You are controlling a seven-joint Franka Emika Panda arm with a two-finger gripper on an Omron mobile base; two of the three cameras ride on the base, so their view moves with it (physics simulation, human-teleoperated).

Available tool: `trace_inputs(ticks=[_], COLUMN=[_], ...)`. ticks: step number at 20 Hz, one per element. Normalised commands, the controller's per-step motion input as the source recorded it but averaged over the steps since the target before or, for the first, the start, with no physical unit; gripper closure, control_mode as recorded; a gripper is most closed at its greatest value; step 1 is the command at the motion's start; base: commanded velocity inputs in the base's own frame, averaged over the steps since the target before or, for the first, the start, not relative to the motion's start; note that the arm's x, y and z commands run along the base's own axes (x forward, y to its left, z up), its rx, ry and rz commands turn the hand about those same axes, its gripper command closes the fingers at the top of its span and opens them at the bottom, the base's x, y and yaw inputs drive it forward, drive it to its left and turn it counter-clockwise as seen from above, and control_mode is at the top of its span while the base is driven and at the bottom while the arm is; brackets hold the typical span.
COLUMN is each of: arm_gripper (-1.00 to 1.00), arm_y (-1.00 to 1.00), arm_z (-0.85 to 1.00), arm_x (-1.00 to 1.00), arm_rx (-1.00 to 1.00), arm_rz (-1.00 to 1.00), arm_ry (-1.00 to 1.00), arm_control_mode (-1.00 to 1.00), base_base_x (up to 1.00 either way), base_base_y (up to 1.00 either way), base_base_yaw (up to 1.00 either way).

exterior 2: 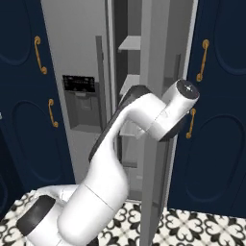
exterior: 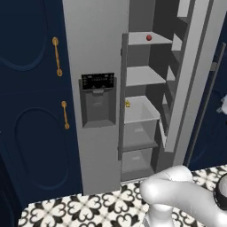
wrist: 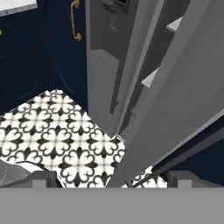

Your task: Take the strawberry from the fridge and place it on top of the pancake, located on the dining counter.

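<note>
Nearest the cameras, the white arm point(exterior 2: 120, 158) rises from the base over the black-and-white patterned floor tiles point(exterior: 88, 208) and bends toward the fridge point(exterior: 95, 53). In the right base view its elbow and wrist joint stand in front of the open doorway, with the round dark-capped joint at about mid height. The hand point(wrist: 109, 177) looks down along the fridge front toward the floor; its two dark fingertips point(wrist: 43, 178) sit at the bottom corners of the hand view, far apart from each other, so the hand is spread wide and pinches nothing.

Next comes the fridge itself: its left door is shut and carries the black-panelled dispenser point(exterior: 97, 99), while the right door point(exterior: 195, 80) is swung open, showing its edge and inner racks. Inside, grey shelves step upward above pale drawers. A small yellow item point(exterior: 127, 103) lies at the left edge of the upper drawer.

Farther in and higher, the strawberry point(exterior: 149, 37) sits on the topmost visible shelf point(exterior: 146, 41), toward its right half, well above the arm.

Navy cabinets point(exterior: 31, 111) with gold handles point(exterior: 56, 56) flank the fridge on both sides.
</note>
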Motion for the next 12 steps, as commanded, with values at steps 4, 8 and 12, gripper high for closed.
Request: trace_inputs(ticks=[4, 8, 12], arm_gripper=[-1.00, -1.00, -1.00], arm_y=[1.00, 0.95, 0.21], arm_z=[0.19, 0.00, -0.19], arm_x=[0.27, 0.12, 0.29], arm_rx=[-0.63, -0.51, -0.31], arm_rz=[-0.11, -0.18, -0.12], arm_ry=[0.45, 0.27, 0.04], arm_control_mode=[-1.00, -1.00, -1.00], base_base_x=[0.00, 0.00, 0.00], base_base_y=[0.00, 0.00, 0.00], base_base_yaw=[0.00, 0.00, 0.00])
